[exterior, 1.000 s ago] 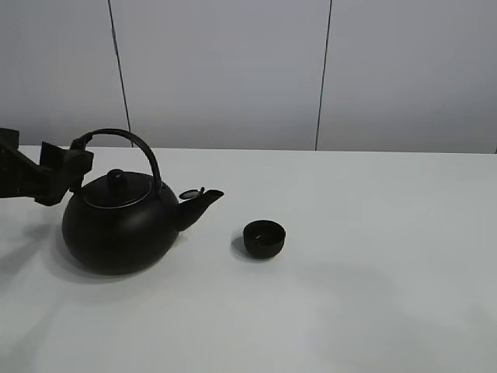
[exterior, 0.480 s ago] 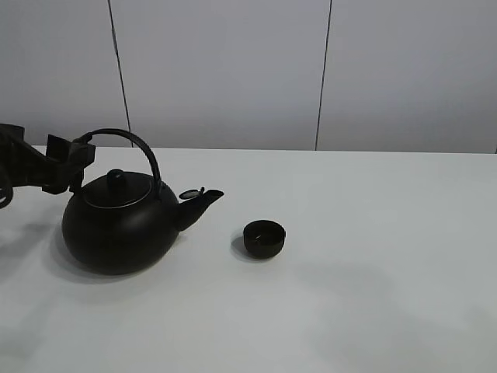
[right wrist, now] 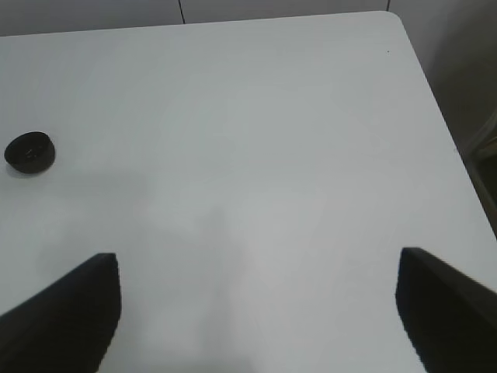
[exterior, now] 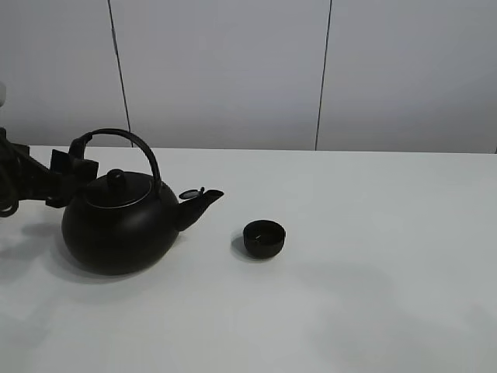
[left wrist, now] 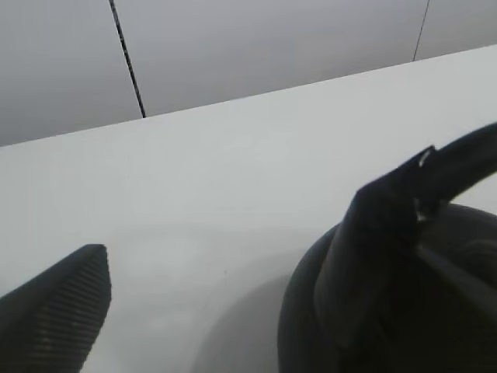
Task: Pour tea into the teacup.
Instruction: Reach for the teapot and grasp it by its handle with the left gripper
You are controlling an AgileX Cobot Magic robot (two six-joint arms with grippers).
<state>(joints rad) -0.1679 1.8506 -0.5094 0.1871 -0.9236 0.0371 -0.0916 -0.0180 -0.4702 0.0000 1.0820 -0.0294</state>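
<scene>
The big black kettle (exterior: 116, 229) stands on the white table (exterior: 373, 233) at the left, with its spout pointing right. The small matte-black teacup (exterior: 264, 237) stands upright a short way right of the spout. It also shows far off in the right wrist view (right wrist: 29, 152). My left gripper (exterior: 71, 167) is at the left end of the kettle's arched handle (exterior: 124, 137). In the left wrist view the gripper (left wrist: 241, 225) is open, and the handle (left wrist: 466, 155) runs past one finger (left wrist: 365, 249). My right gripper (right wrist: 258, 256) is open, empty and high above bare table.
A grey panelled wall (exterior: 233, 70) stands behind the table. The table's right edge and rounded far corner (right wrist: 404, 31) show in the right wrist view, with a drop beyond. The right arm is out of the exterior view.
My left gripper has shifted slightly by the handle's left end, up and then a little down and right. The kettle and teacup have not moved.
</scene>
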